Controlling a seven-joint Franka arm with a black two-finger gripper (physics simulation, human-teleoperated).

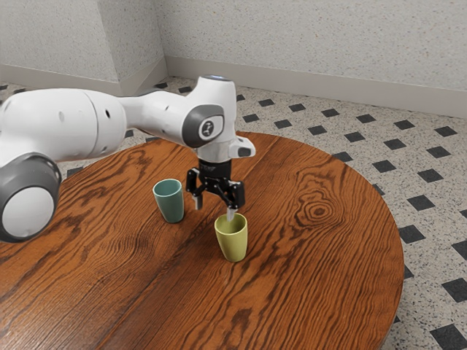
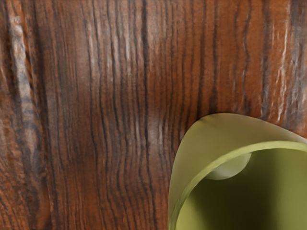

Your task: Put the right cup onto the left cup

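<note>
The green cup (image 1: 233, 246) is standing upright on the table (image 1: 321, 284); the gripper (image 1: 214, 208) is hanging by its rim, fingers spread, one tip reaching its mouth; toward the exterior view's left, the teal cup (image 1: 171, 203) is standing upright.

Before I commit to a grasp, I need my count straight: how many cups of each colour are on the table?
Teal cup: 1
Yellow-green cup: 1
Total cups: 2
</note>
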